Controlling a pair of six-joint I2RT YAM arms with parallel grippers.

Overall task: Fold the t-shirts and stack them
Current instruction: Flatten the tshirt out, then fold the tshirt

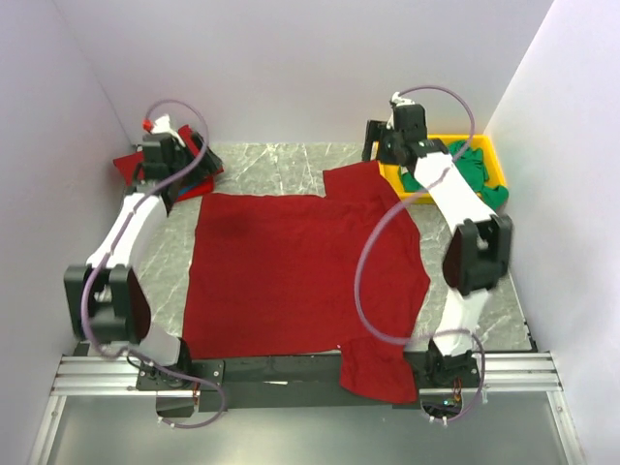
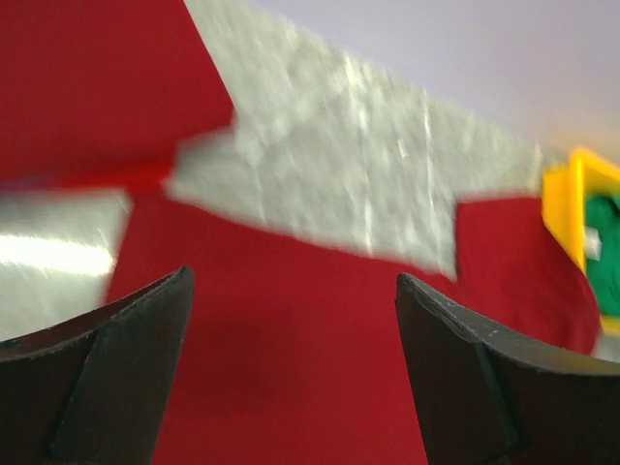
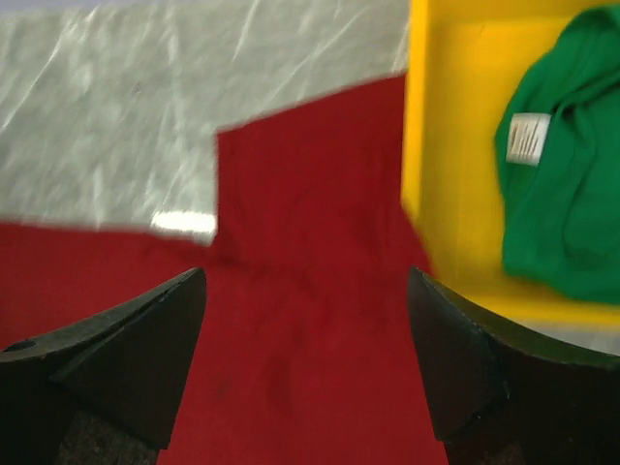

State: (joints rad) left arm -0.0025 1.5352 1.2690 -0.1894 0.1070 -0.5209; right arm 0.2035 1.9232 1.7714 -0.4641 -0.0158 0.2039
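Note:
A large dark red t-shirt [image 1: 300, 271] lies spread flat on the table, one sleeve at the far right [image 1: 360, 184], the other hanging over the near edge [image 1: 378, 373]. My left gripper [image 1: 194, 167] is open and empty above the shirt's far left corner [image 2: 291, 378], with its fingers apart [image 2: 293, 275]. My right gripper [image 1: 383, 150] is open and empty above the far sleeve [image 3: 310, 320], with its fingers apart [image 3: 306, 273]. A folded dark red shirt [image 1: 131, 165] lies at the far left. A bright green shirt [image 1: 480, 174] with a white tag [image 3: 528, 139] lies in the tray. The blue shirt just shows beneath the folded red shirt.
The shallow yellow tray [image 1: 489, 145] stands at the far right corner, its rim [image 3: 418, 116] next to the red sleeve. White walls close in on the left, back and right. Grey marble tabletop [image 1: 281, 165] shows beyond the shirt.

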